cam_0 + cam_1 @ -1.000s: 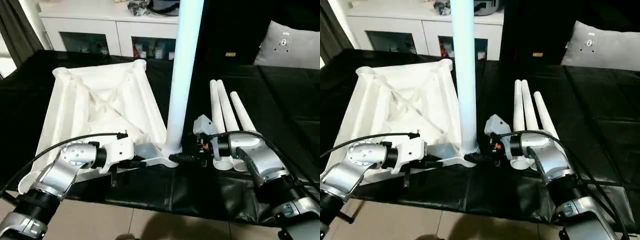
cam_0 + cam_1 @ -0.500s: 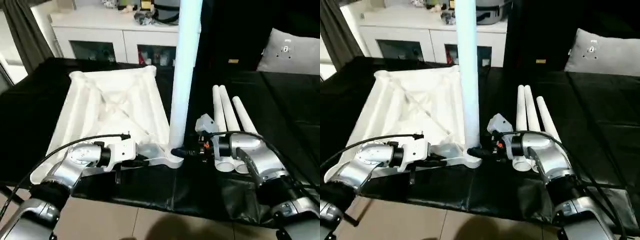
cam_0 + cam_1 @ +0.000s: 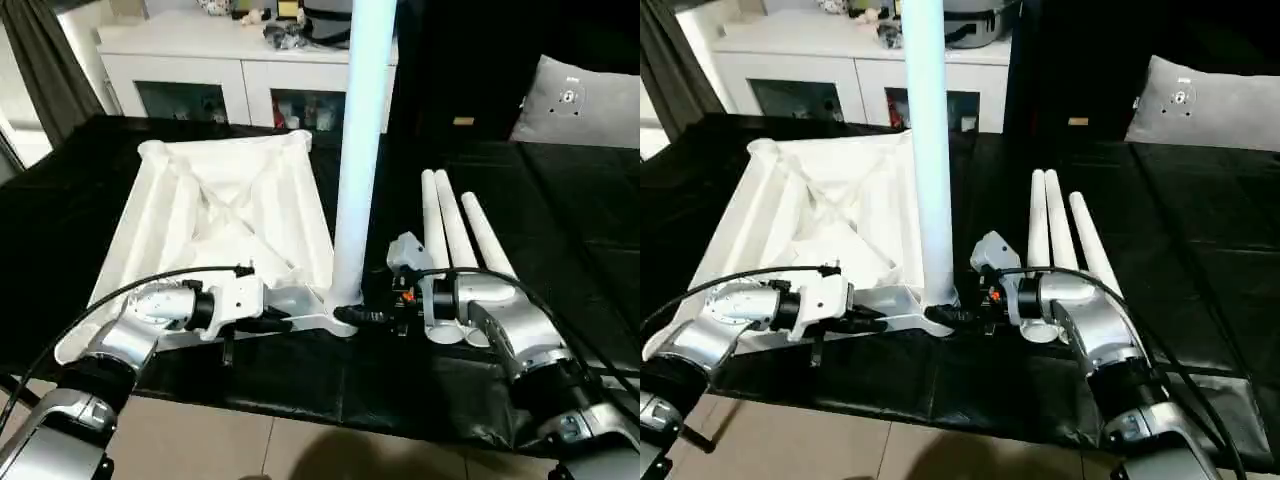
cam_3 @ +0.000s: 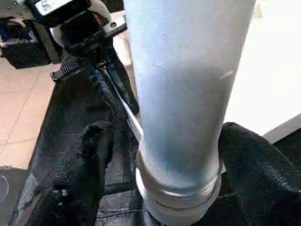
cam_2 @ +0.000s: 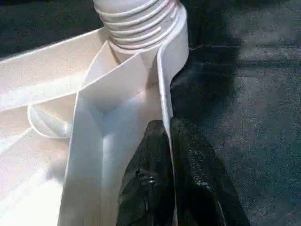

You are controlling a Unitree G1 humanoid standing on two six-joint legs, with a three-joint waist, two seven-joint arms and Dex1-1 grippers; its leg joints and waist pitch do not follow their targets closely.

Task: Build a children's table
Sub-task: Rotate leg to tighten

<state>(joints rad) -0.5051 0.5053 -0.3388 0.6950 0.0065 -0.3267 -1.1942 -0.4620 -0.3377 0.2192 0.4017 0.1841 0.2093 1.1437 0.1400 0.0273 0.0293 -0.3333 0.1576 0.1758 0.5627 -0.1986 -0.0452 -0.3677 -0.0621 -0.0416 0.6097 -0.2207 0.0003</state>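
Head views: the table top (image 3: 215, 225) is lying upside down, ribbed side up, on a black cloth (image 3: 560, 200) over the work surface. One leg (image 3: 358, 150) is standing upright in the top's near right corner socket (image 3: 340, 318), rising out past the upper edge of the picture. Three more legs (image 3: 455, 240) are lying side by side on the cloth to the right of the top, their open ends nearest the robot. The left gripper (image 3: 280, 323) is reaching in from the left and pinching the top's near rim just left of the socket. The right gripper (image 3: 362, 316) is coming in from the right, its fingers lying at the foot of the upright leg. A white cabinet (image 3: 230, 75) with glass doors is standing at the far side, and a grey cushion (image 3: 580, 100) is lying far right.

Left wrist view: the two black fingers (image 5: 146, 188) are sitting pressed together with the thin rim wall (image 5: 165, 99) of the top squeezed between them, clamping it. Beyond them the threaded end of the leg (image 5: 136, 19) is sitting in the rounded socket.

Right wrist view: the fingers (image 4: 80, 174) are standing wide apart, one on each side of the leg's (image 4: 183, 94) base. Whether they are touching the leg I cannot tell. The left gripper (image 4: 110, 89) is showing beyond, on the rim
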